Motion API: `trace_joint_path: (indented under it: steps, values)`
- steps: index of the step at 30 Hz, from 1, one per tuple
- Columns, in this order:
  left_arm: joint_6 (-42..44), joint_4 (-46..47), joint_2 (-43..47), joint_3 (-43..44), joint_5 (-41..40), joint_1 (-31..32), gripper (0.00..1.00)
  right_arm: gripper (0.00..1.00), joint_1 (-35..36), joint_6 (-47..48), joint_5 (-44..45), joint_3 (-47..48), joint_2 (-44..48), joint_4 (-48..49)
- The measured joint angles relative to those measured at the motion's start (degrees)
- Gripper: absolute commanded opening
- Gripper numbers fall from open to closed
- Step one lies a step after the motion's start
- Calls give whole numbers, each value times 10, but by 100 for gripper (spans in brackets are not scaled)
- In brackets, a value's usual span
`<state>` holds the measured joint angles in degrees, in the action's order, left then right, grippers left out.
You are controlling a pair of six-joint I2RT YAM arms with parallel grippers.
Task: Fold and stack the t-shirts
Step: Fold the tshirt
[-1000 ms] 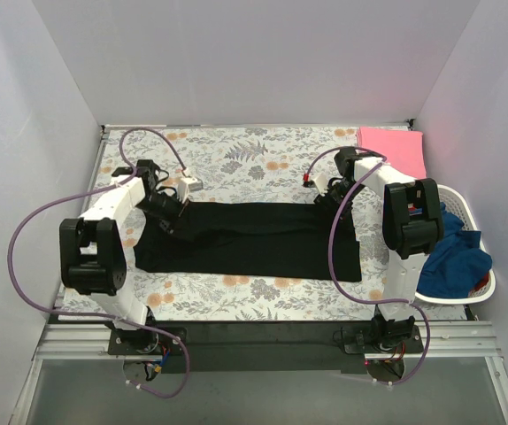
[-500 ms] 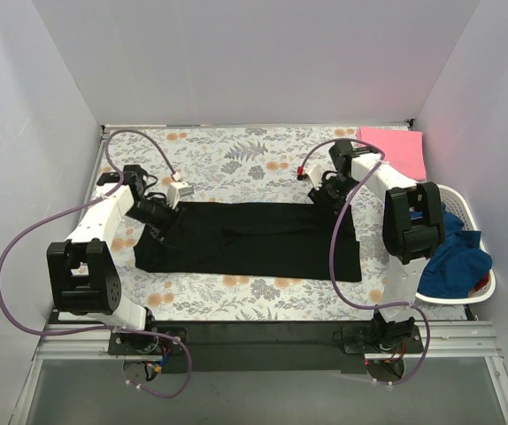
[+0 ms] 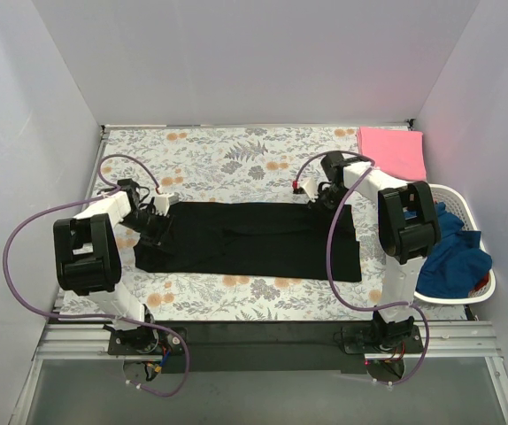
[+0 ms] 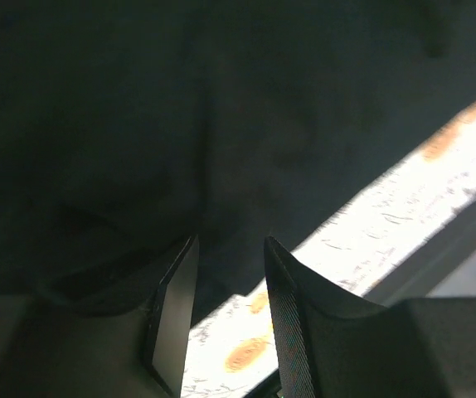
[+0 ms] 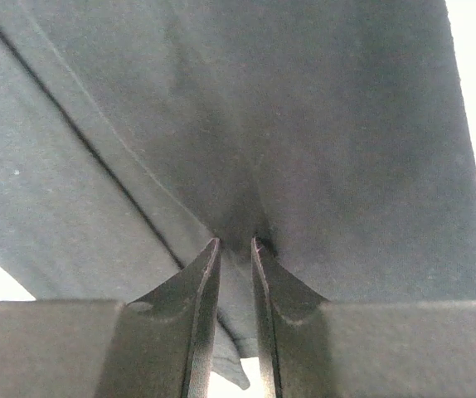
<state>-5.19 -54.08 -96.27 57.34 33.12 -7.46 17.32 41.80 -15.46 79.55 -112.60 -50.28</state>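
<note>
The black t-shirt (image 3: 250, 239) lies folded into a long band across the middle of the floral table cover (image 3: 236, 159). My left gripper (image 3: 152, 221) is low over its left end. In the left wrist view the left gripper (image 4: 230, 242) is open at the edge of the black t-shirt (image 4: 138, 108), with nothing held. My right gripper (image 3: 329, 197) is at the shirt's back right corner. In the right wrist view the right gripper (image 5: 234, 242) is nearly closed, pinching a pucker of the black t-shirt (image 5: 329, 124). A pink t-shirt (image 3: 394, 150) lies folded at the back right.
A white slotted basket (image 3: 466, 205) stands at the right edge, holding a crumpled blue t-shirt (image 3: 453, 257) and a bit of red cloth (image 3: 482, 283). Grey walls close in the table on three sides. Purple cables loop from both arms.
The left gripper has opened and shifted toward the shirt's left end. The right gripper has moved a little left along the back edge and its jaws have narrowed on the cloth.
</note>
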Motion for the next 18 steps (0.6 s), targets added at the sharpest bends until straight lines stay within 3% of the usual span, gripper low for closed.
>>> trace_joint_path:
  steps: [9,18]
  values:
    - [-30,30,-15,-5,-48,-9,38,32,4,2,35,-17,8,18]
    - [10,-50,5,51,10,-18,42,34,2,1,26,-5,9,8]
